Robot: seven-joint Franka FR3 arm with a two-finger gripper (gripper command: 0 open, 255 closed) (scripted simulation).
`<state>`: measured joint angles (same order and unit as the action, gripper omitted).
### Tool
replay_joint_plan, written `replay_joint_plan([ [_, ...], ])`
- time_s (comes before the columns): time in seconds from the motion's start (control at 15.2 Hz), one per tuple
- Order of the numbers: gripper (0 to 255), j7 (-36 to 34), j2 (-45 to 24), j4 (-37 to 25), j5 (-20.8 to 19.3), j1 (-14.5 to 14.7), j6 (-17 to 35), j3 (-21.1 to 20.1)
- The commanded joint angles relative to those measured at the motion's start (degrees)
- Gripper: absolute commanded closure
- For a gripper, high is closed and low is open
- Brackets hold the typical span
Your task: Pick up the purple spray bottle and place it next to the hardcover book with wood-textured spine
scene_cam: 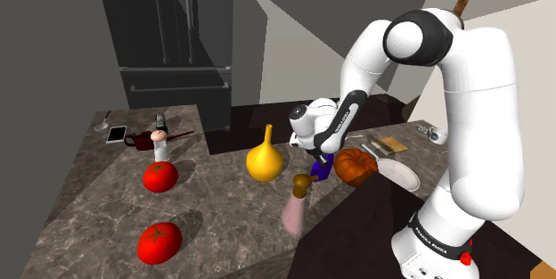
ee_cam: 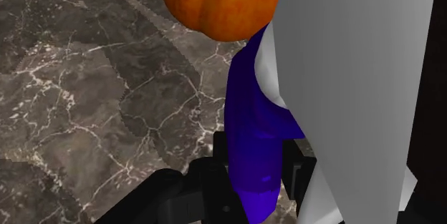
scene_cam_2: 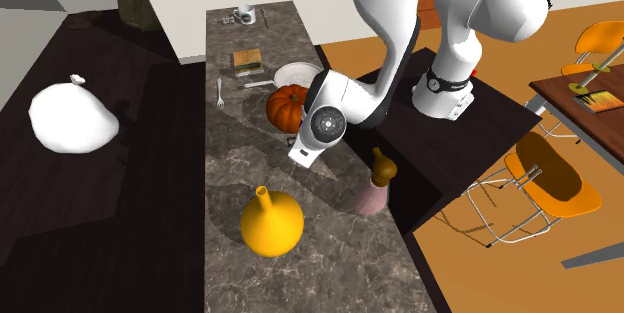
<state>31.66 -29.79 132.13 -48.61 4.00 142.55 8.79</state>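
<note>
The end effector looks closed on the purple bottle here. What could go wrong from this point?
1. The pumpkin sits close beside the purple spray bottle and, in the shoulder view, lies between it and the book. A low carry could knock it.
2. The pink vase stands close to the end effector, so the arm could tip it as it swings.
3. The plate lies near the book, which may leave little room to set the bottle down.

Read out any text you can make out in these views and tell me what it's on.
"FRANKA EMIKA": white lettering on the dark band at the base of the arm, barely legible.
Cover of the book on the counter: too small to read.
</note>
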Motion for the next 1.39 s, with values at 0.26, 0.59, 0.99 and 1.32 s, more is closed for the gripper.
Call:
replay_joint_plan([
  [0.26, 255, 2.82, 5.01, 1.78, 1.78, -0.32, -2.77, -0.63],
  [0.59, 255, 5.22, 9.14, 2.99, 3.36, -0.50, -5.25, -1.12],
  [0.99, 255, 8.13, 13.91, 4.02, 5.29, -0.60, -8.42, -1.65],
  [1.32, 255, 10.54, 17.70, 4.52, 6.89, -0.60, -11.23, -2.02],
])
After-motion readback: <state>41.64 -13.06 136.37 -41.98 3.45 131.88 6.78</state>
